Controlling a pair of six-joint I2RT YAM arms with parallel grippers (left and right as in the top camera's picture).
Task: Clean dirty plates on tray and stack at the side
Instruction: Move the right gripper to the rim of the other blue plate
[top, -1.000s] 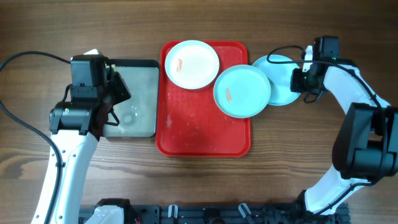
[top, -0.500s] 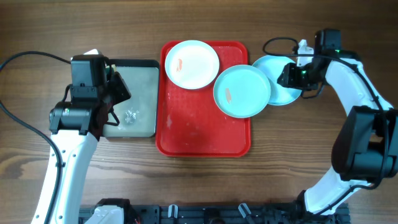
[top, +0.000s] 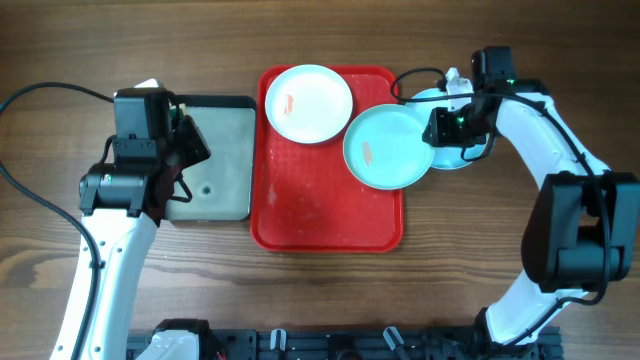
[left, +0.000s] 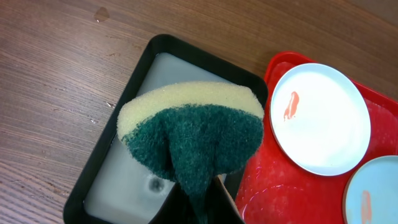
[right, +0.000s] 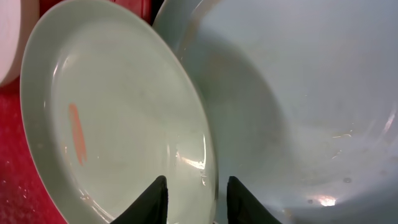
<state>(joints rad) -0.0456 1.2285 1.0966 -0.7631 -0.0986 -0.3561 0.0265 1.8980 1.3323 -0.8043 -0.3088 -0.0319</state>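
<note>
Two jaws of the right gripper (right: 198, 193) stand apart astride the rim of the smeared turquoise plate (right: 106, 118), while the left gripper (left: 200, 208), well off, clamps a sponge (left: 193, 124).

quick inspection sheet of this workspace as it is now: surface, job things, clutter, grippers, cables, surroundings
surface: wooden table, bare wood grain around the trays
job's things: red tray; white plate on it, orange-red smear; smeared turquoise plate overhanging the tray's right rim, overlapping the second turquoise plate on the table
clutter: dark tray, wet-looking floor; sponge, yellow with green scourer
grippers: left gripper shut on sponge above the dark tray; right gripper open, jaws either side of the smeared plate's rim
cables: left cable across the table; right cable looped by the arm
surroundings: black frame at the near edge
</note>
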